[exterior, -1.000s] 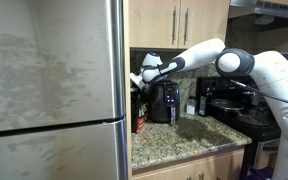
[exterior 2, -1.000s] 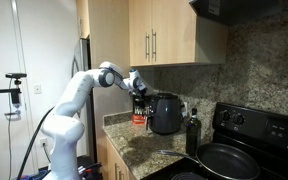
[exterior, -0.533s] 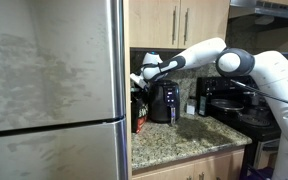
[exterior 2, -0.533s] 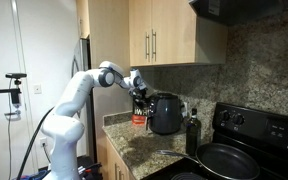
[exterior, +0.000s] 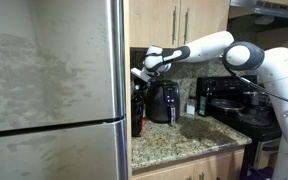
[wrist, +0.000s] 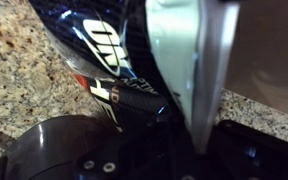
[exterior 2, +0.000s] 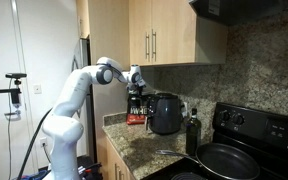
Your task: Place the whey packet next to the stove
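Gripper (exterior: 142, 70) jaws pinch the top of the whey packet (exterior: 137, 108), held upright just beside the air fryer (exterior: 165, 102), near the fridge (exterior: 49, 90), well apart from the stove (exterior 2: 252, 124).

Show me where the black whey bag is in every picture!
Exterior view: the whey packet is left of centre, just left of the air fryer.
Exterior view: the whey packet is near the middle, again left of the air fryer.
Wrist view: it fills the top middle, with its white letters showing.
Shared landmark: the speckled counter.
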Robot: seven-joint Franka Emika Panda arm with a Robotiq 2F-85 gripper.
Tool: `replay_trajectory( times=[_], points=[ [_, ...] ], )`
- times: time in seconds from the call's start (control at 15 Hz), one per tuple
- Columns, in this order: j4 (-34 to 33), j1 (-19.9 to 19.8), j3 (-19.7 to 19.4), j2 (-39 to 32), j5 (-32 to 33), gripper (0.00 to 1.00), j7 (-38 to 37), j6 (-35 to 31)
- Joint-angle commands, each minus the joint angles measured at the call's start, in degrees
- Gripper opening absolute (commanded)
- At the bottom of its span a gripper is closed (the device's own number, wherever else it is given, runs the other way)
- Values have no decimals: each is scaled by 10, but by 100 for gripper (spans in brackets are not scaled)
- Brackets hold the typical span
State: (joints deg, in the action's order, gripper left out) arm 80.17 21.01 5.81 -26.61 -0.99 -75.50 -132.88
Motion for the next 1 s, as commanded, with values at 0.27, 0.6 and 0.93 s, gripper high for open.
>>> replay_trajectory(
  times=[0.27,0.6,0.93],
  points=[
    [101,-45,34,180,-85,0,101,172],
    [180,-51,37,296,-68,0,97,258],
    [257,-79,34,417,-65,0,50,337]
  ],
)
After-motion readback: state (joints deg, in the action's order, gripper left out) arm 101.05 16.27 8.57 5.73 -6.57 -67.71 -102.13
